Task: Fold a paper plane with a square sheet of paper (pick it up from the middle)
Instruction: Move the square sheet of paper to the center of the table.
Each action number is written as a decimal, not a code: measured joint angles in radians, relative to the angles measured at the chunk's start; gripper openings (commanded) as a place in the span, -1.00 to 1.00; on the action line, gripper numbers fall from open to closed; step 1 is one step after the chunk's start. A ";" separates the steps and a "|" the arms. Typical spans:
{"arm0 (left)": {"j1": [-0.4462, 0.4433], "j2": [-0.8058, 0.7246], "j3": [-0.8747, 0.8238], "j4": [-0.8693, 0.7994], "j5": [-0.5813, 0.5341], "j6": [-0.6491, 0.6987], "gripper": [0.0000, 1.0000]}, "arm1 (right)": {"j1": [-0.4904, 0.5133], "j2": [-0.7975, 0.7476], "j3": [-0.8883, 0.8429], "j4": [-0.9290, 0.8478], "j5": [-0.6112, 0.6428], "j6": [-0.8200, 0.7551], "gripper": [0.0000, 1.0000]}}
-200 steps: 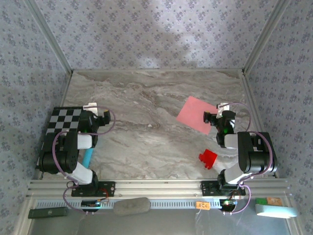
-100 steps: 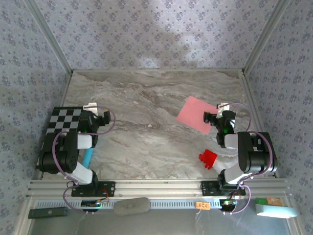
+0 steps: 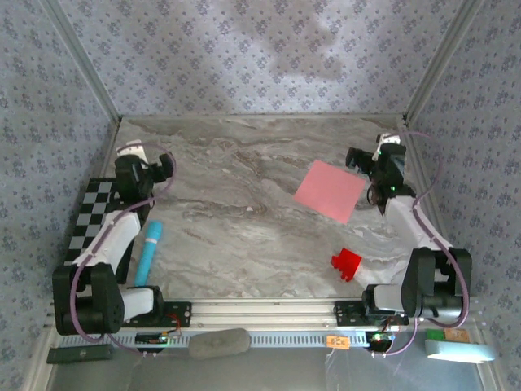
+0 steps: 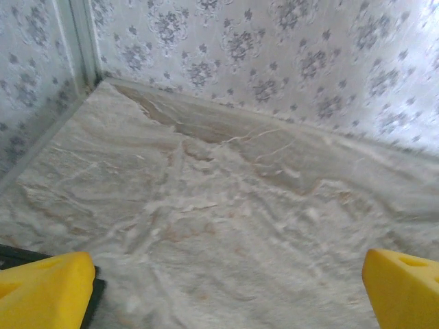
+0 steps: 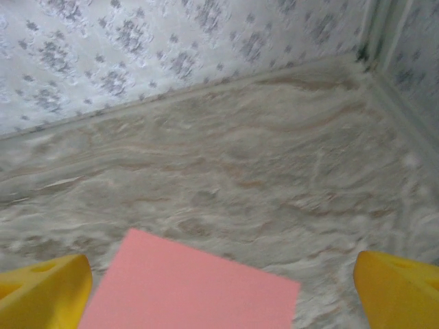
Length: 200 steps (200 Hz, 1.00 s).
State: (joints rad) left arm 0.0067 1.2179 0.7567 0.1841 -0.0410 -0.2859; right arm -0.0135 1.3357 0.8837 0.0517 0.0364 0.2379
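The square sheet of paper is salmon pink and lies flat and unfolded on the marble table, right of centre. My right gripper hovers just beyond its far right corner, open, with nothing between the yellow fingertips. In the right wrist view the sheet lies low between the tips of the right gripper, apart from them. My left gripper is at the far left of the table, well away from the sheet. In its own view the left gripper is open over bare marble.
A small red block sits near the right arm's base. A black-and-white chequered board lies at the left edge, with a light-blue tube beside it. Patterned walls close in the back and both sides.
Both arms have unfolded and risen almost straight up. The right gripper rose from the sheet's far right corner to just beyond it. The left arm's move uncovered the blue tube.
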 measured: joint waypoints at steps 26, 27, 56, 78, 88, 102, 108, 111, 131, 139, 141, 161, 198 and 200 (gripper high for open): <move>0.007 0.023 0.057 -0.087 0.137 -0.127 1.00 | 0.010 0.111 0.090 -0.142 -0.102 0.122 0.96; 0.007 0.025 0.058 -0.089 0.142 -0.130 1.00 | 0.010 0.115 0.091 -0.145 -0.106 0.126 0.96; -0.009 0.117 0.089 -0.167 0.267 -0.225 0.98 | 0.013 0.276 0.124 -0.257 -0.187 0.228 0.88; -0.037 0.182 0.133 -0.236 0.316 -0.255 0.97 | 0.023 0.385 0.173 -0.318 -0.214 0.267 0.86; -0.055 0.204 0.151 -0.250 0.333 -0.264 0.96 | 0.032 0.417 0.197 -0.338 -0.215 0.276 0.86; -0.079 0.220 0.161 -0.260 0.352 -0.274 0.96 | 0.052 0.448 0.231 -0.359 -0.215 0.285 0.86; -0.089 0.225 0.163 -0.264 0.358 -0.278 0.97 | 0.061 0.459 0.244 -0.367 -0.214 0.290 0.87; -0.095 0.229 0.164 -0.266 0.361 -0.282 0.96 | 0.065 0.465 0.252 -0.370 -0.214 0.291 0.87; -0.130 0.262 0.175 -0.276 0.370 -0.296 1.00 | 0.090 0.500 0.285 -0.386 -0.209 0.302 0.87; -0.142 0.277 0.180 -0.280 0.370 -0.305 1.00 | 0.102 0.519 0.301 -0.397 -0.208 0.307 0.87; -0.145 0.282 0.182 -0.282 0.370 -0.308 1.00 | 0.103 0.523 0.303 -0.398 -0.207 0.307 0.87; -0.171 0.319 0.196 -0.301 0.370 -0.329 1.00 | 0.132 0.550 0.323 -0.414 -0.190 0.321 0.88; -0.203 0.355 0.213 -0.327 0.365 -0.353 1.00 | 0.214 0.553 0.335 -0.441 -0.190 0.377 0.88; -0.204 0.355 0.213 -0.327 0.365 -0.354 1.00 | 0.220 0.553 0.335 -0.441 -0.190 0.380 0.88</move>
State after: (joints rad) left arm -0.1970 1.5726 0.9699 -0.1429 0.3237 -0.6399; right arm 0.2066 1.8885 1.2182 -0.3893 -0.1539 0.6178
